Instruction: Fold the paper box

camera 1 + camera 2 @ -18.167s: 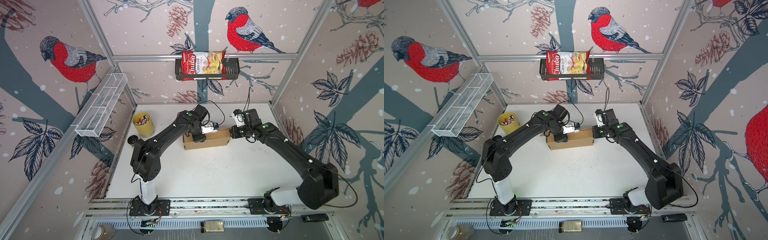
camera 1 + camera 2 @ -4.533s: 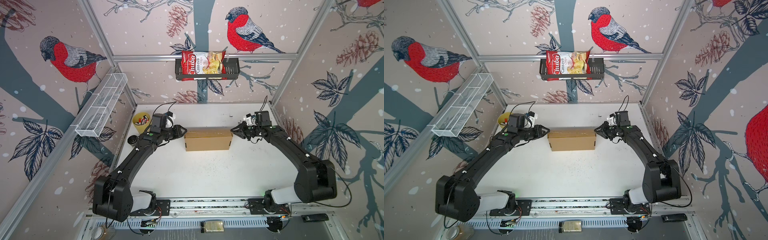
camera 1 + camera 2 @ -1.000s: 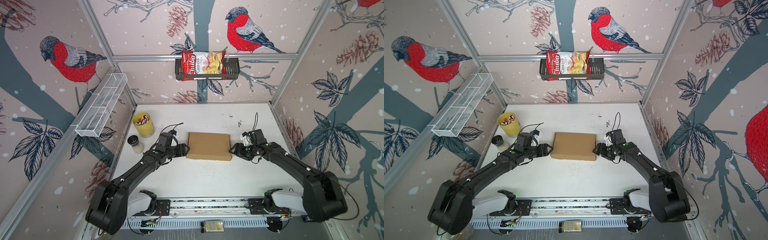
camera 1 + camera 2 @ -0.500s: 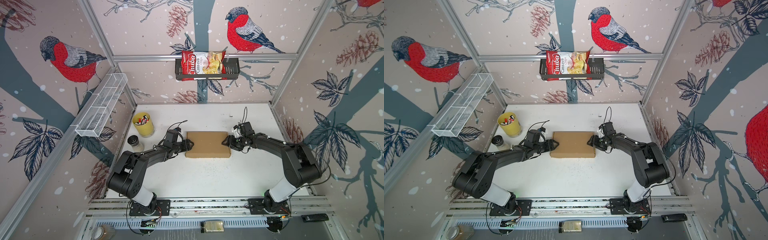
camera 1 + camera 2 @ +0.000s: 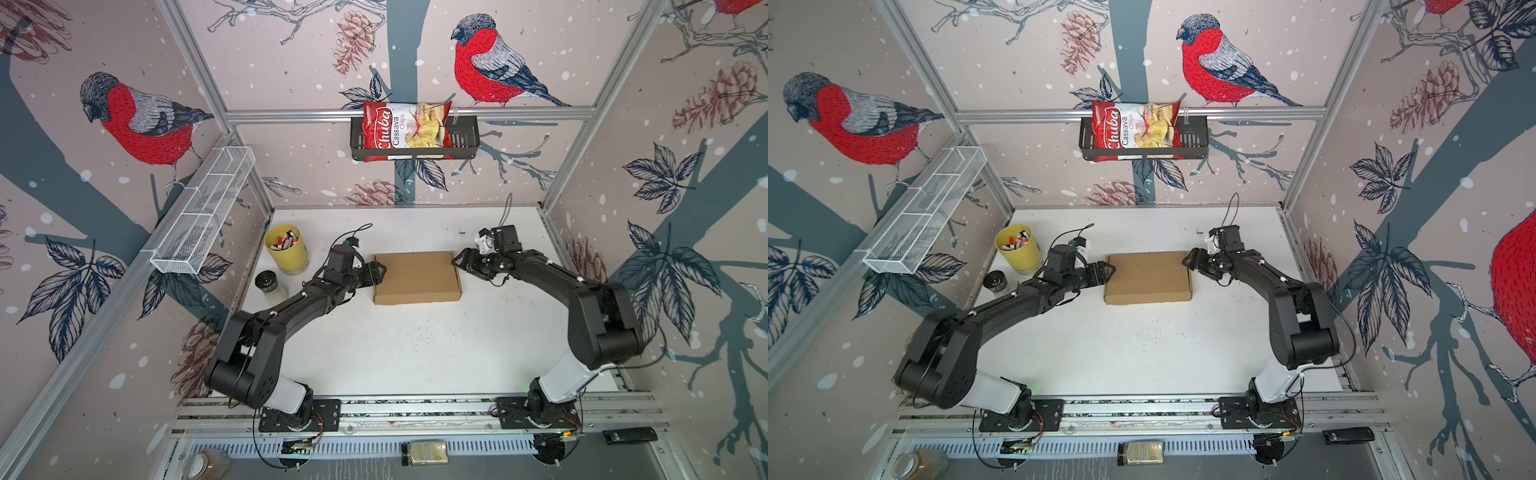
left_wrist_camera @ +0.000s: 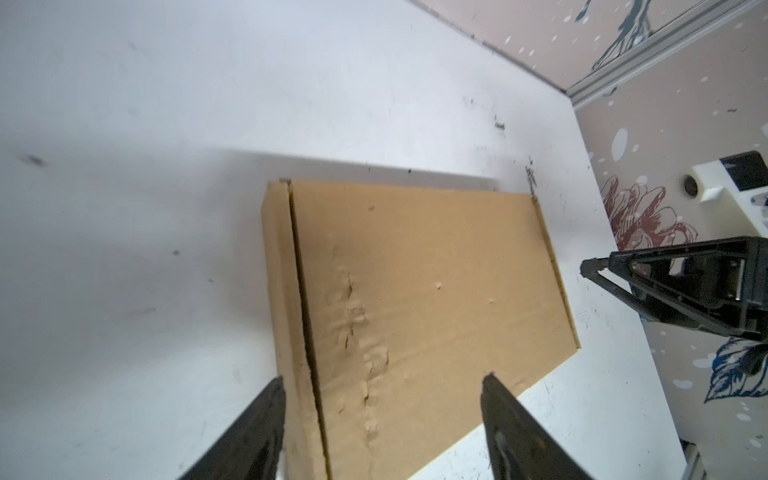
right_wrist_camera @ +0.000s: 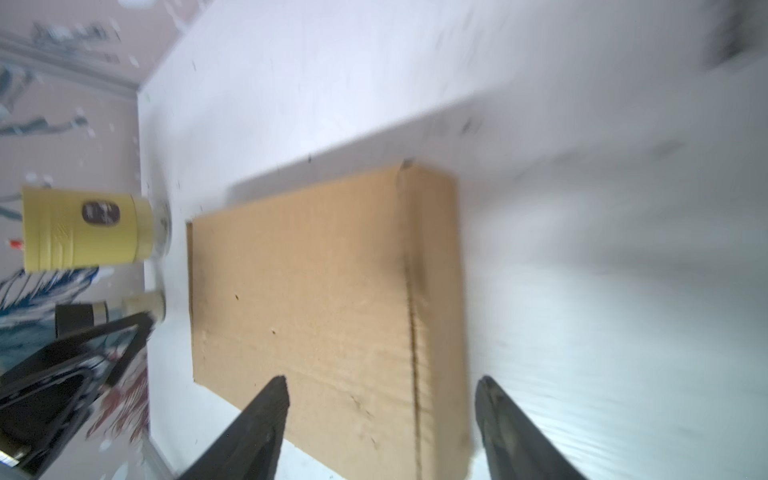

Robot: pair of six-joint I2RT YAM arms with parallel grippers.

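Though unseen overhead, dents (image 6: 357,316) on the paper box (image 6: 436,270).

Right wrist view blurs and crops the paper box (image 7: 324,291)

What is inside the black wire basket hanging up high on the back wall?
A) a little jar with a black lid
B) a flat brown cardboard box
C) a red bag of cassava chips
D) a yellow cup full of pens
C: in both top views the red bag of cassava chips sits in the black wire basket.
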